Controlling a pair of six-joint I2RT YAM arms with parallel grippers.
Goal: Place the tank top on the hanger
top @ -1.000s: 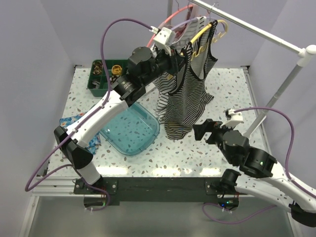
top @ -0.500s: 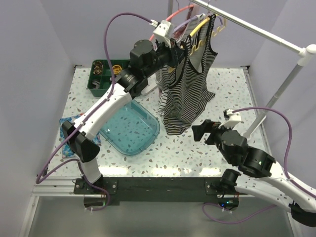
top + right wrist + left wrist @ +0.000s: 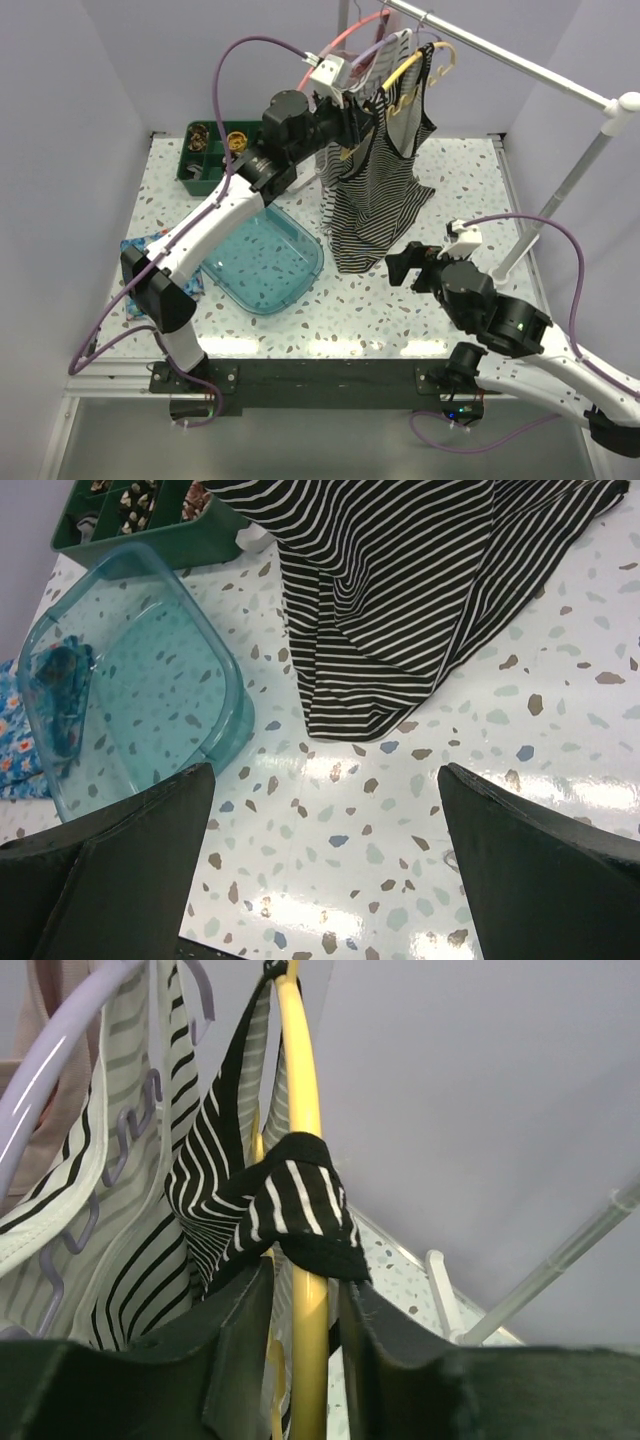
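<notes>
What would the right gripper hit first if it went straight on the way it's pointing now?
Probably the lower part of the tank top, though depth is hard to judge.

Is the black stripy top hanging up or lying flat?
Hanging up: the black, white-striped fabric tank top has a strap looped over the yellow plastic hanger, body dangling down.

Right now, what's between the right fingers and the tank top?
Only bare table, per the right wrist view: nothing lies between the right fingers and the tank top. The teal tub sits off to the side.
</notes>
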